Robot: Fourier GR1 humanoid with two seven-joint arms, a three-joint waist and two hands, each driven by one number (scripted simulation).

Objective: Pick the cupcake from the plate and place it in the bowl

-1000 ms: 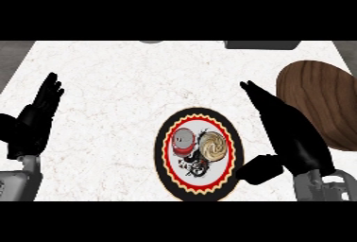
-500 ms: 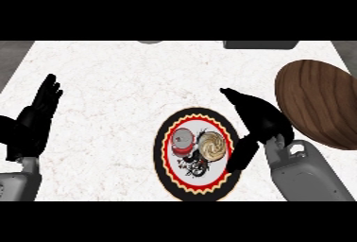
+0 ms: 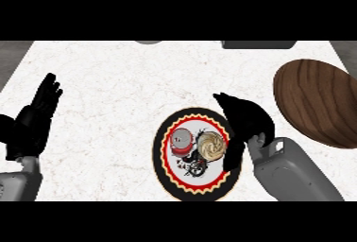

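Your right hand (image 3: 244, 124) hangs over the plate (image 3: 167, 165) edge beside the cupcake (image 3: 213, 145), fingers curved, holding nothing. Risk: you bump the red cup (image 3: 181, 142) or tip the cupcake. Bowl (image 3: 317, 101) waits right; left hand (image 3: 35, 120) rests open.

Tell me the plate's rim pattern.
Head view: the plate has a black rim with a red-and-yellow zigzag ring.

A white marbled stone counter (image 3: 140, 85) is carrying a round black-rimmed patterned plate (image 3: 162, 156) just left of the right hand's fingers (image 3: 241, 113), and a brown wooden bowl (image 3: 314, 106) lying to their right.
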